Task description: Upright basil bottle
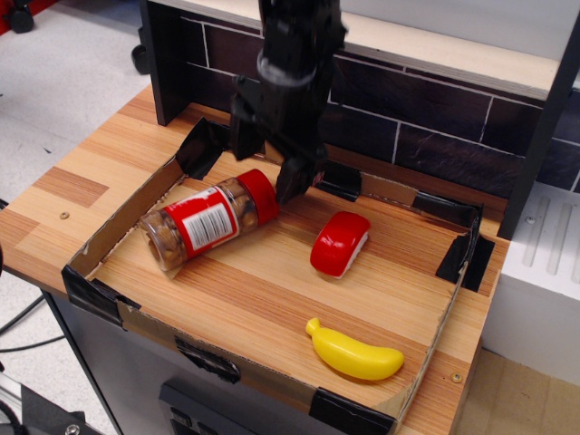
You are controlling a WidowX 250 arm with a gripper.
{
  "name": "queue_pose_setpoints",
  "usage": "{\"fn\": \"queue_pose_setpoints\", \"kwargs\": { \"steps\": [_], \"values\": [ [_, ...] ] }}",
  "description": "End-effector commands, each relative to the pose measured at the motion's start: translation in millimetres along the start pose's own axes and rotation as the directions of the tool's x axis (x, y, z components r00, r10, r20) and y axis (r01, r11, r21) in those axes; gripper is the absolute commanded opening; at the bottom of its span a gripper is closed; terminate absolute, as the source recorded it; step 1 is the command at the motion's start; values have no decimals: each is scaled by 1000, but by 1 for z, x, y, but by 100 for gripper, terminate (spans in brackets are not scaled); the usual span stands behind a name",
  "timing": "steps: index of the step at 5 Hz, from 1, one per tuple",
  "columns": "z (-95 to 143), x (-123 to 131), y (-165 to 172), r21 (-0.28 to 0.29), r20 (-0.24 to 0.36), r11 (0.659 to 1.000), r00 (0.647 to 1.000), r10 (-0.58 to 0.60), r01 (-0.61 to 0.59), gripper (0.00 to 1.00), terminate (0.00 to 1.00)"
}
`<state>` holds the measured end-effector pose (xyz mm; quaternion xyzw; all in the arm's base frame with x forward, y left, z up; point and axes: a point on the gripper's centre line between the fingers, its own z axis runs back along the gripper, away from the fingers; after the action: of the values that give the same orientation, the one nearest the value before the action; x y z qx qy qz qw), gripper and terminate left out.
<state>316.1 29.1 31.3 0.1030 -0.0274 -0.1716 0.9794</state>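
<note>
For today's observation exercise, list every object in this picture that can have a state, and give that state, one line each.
Clear plastic basil bottle with red screw cap: lying on its side, cap on.
Black robot gripper: open, fingers straddling the bottle's cap end.
Red-and-white rounded toy block: resting flat, red side up.
Yellow plastic banana toy: lying on its side.
Shallow cardboard tray: upright, open-topped.
</note>
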Motion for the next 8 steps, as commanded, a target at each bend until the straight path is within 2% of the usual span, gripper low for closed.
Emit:
{"fn": "queue_pose_setpoints", "kwargs": {
  "steps": [1,4,5,7,8],
  "values": [
    [-4,-1,-5,-13,-12,1000,1000,-13,13,100,0],
    [-20,-2,-7,23,-21,1000,1000,3,-3,100,0],
    [-15,-3,-9,10,0,1000,1000,10,-10,0,0],
    [18,2,0,-6,35,998,997,67,-67,0,0],
    [37,5,6,-4,96,995,990,98,-99,0,0]
  ]
}}
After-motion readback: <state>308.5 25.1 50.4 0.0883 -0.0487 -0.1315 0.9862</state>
